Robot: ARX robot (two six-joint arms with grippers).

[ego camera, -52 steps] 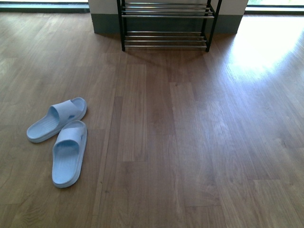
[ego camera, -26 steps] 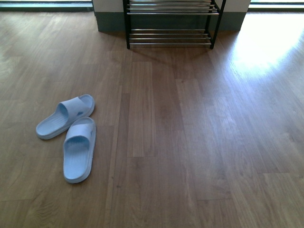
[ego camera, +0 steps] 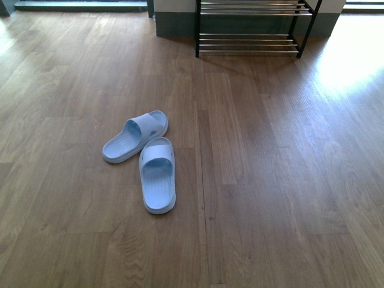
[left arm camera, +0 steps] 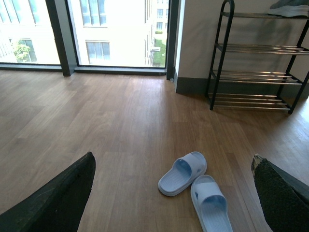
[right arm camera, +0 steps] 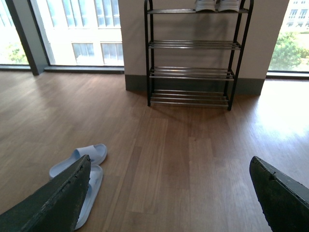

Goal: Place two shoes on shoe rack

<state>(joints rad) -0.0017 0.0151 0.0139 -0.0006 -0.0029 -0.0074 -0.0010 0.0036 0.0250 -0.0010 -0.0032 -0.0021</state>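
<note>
The shoe rack, black frame with chrome bars, stands against the far wall. On its top tier sit grey shoes with white soles, cut off by the frame edge. Two pale blue slides lie side by side on the wooden floor, one angled, one straight. My left gripper hangs open above the floor, with the slides between and beyond its fingers. My right gripper is open over bare floor, the slides by one finger.
Tall windows run along the far wall beside the rack. A grey skirting lines the wall behind the rack. Bright sunlight falls on the floor at the right. Neither arm shows in the front view.
In the front view the slides and the rack have slid to the right of the picture, the slides now near the middle. The slides keep their places relative to each other.
</note>
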